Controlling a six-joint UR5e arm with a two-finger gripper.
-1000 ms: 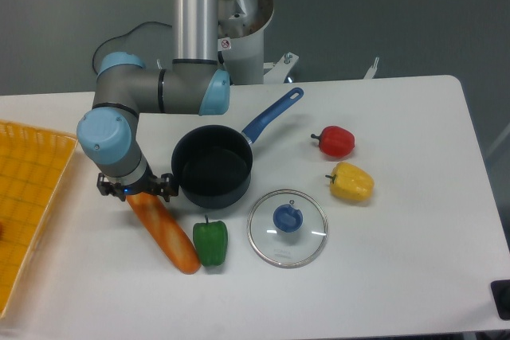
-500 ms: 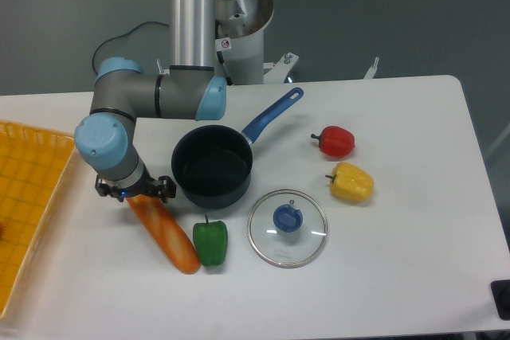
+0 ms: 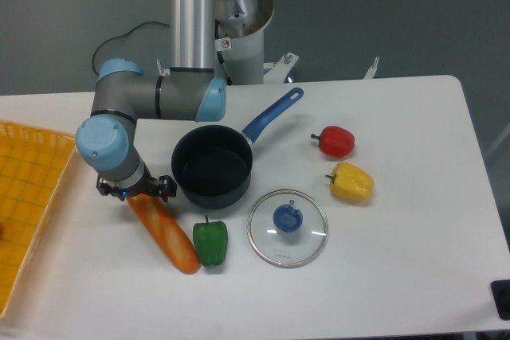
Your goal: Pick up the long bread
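With the pincer (image 3: 135,194) over the long bread's (image 3: 165,233) end left of the black pot (image 3: 212,167), grip squarely before lifting.

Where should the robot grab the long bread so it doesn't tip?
Probably near the middle of the long bread, coming straight down from above, fingers closing across its narrow width. It lies flat on the table, slanting from upper left to lower right. The gripper sits over the upper end, and a hold there would likely let the far end droop. The green pepper crowds the lower end.
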